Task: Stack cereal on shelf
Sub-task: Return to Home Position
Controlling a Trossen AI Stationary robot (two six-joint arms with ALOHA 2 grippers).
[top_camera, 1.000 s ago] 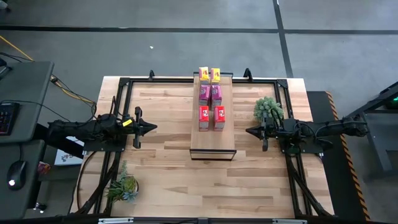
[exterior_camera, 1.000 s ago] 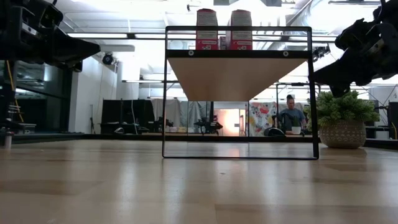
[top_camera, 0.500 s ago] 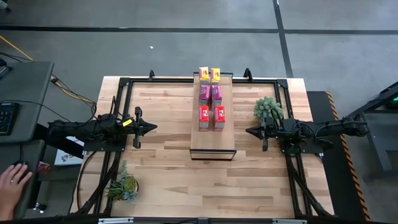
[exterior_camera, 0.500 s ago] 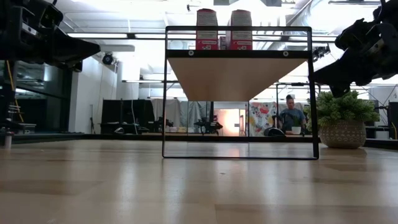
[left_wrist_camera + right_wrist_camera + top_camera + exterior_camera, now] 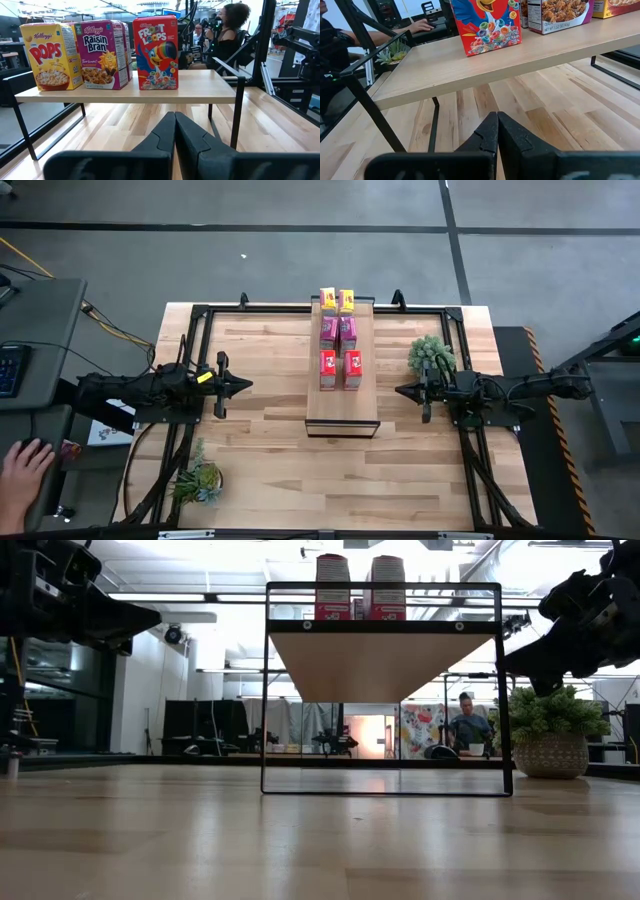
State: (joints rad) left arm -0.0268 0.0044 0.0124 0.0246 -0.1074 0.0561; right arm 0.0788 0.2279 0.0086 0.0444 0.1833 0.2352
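Observation:
Six cereal boxes stand upright in two rows on the far part of the shelf: a yellow pair, a magenta pair and a red pair. The left wrist view shows a yellow box, a magenta box and a red box standing on their bases. My left gripper hovers shut, left of the shelf. My right gripper hovers shut, right of it. Neither touches a box.
A potted plant stands by the right arm, another near the table's near left corner. The near end of the shelf is bare board. A person's hand rests on a desk left of the table. People sit in the room beyond.
Both arms and the boxes have kept still. A person's hand has come into view on the desk left of the table.

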